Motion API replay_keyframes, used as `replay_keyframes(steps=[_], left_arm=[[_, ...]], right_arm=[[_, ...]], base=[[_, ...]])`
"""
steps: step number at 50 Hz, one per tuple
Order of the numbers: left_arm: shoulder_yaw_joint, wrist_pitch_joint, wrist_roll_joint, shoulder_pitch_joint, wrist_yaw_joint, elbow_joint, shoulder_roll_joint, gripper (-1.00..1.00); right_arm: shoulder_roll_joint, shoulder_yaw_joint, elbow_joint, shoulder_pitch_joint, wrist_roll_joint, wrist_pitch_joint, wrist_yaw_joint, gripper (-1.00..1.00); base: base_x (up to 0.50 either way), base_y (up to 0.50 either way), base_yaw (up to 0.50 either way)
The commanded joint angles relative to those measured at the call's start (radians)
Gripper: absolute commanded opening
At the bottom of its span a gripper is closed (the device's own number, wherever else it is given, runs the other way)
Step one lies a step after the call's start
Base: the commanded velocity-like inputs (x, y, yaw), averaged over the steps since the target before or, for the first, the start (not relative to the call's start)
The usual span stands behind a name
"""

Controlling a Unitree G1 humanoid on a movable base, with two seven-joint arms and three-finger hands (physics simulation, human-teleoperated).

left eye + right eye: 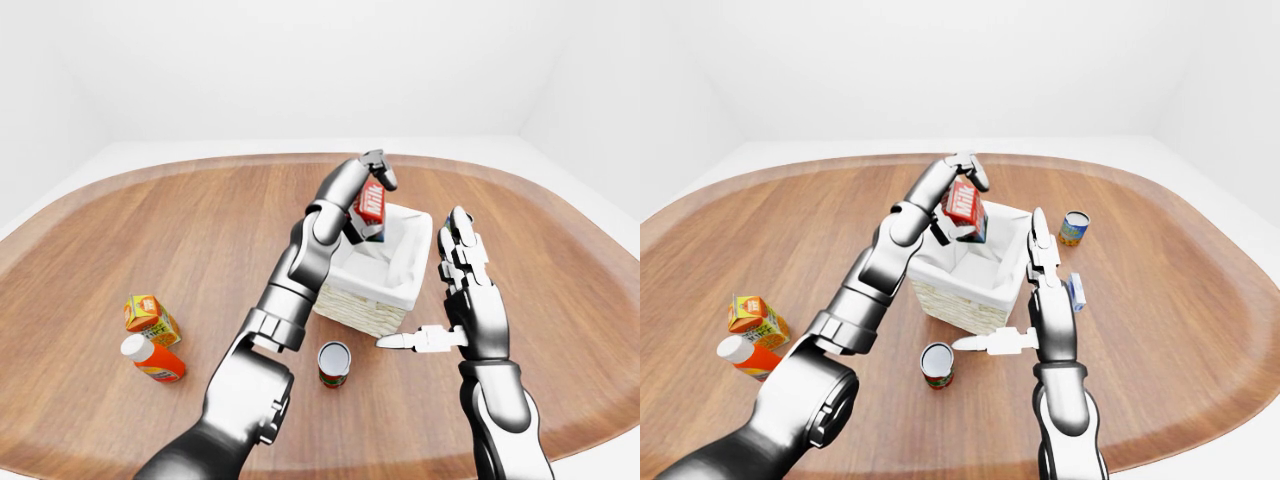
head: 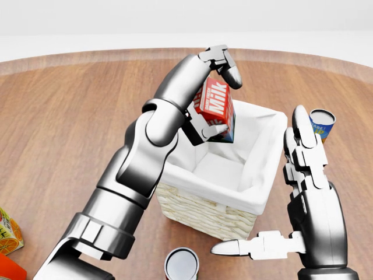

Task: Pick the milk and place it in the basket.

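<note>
White walls close round the wide oval wooden table (image 1: 200, 220) that our arms reach over; its top is glossy brown planking with a paler rim.

Nearest us, to the left of our right hand (image 2: 306, 192), stands an open-topped can (image 2: 182, 263) with a metal rim and a dark inside. That hand is held flat and open, fingers pointing up and thumb sticking out sideways, gripping nothing, just beside the right wall of the basket (image 2: 204, 204). Well off to the left of both hands, an orange juice carton (image 1: 150, 318) printed with orange slices sits beside a bottle (image 1: 152, 359) with a white cap standing upright.

The basket is square, pale woven wicker outside with a white cloth liner folded over its rim. Above its opening, our left hand (image 2: 213, 96) has its fingers closed round the milk (image 2: 215, 109), one finger curled over the top and the others under it. The carton is a red box with blue on its lower end, tilted, with "Milk" in large white letters and a smaller line we cannot read. It hangs over the upper left part of the basket, not resting on the liner.

Beyond the right hand's fingertips stands a blue and yellow can (image 1: 1073, 228), its label writing too small to make out.
</note>
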Motion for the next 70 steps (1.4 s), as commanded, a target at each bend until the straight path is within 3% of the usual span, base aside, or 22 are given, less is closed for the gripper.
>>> replay_keyframes(steps=[1,9,16,23,40,70], left_arm=[[0.016,-0.031,-0.043,-0.029,0.066,0.058,0.002,-1.0],[0.012,-0.051,-0.035,-0.026,0.08,0.084,-0.004,-1.0],[0.0,-0.086,-0.005,-0.013,0.097,0.128,-0.019,-1.0],[0.0,-0.151,0.019,-0.021,0.139,0.239,-0.025,-1.0],[-0.003,-0.152,0.067,-0.028,0.2,0.387,-0.039,-1.0],[-0.003,-0.152,0.103,-0.027,0.246,0.494,-0.045,-1.0]], right_arm=[[0.0,-0.001,-0.001,0.001,0.001,0.0,0.0,1.0],[0.0,-0.003,0.0,0.002,0.002,0.0,0.001,1.0],[0.0,-0.001,0.002,0.003,0.001,0.0,0.0,1.0],[0.0,-0.003,0.006,0.003,0.004,0.0,0.001,1.0],[-0.001,0.006,0.006,0.008,-0.002,0.0,0.002,1.0],[-0.002,0.011,0.0,0.012,-0.005,0.0,0.002,1.0]], base=[[0.0,0.0,0.0],[0.0,0.0,0.0],[0.0,0.0,0.0],[0.0,0.0,0.0],[0.0,0.0,0.0],[0.0,0.0,0.0]])
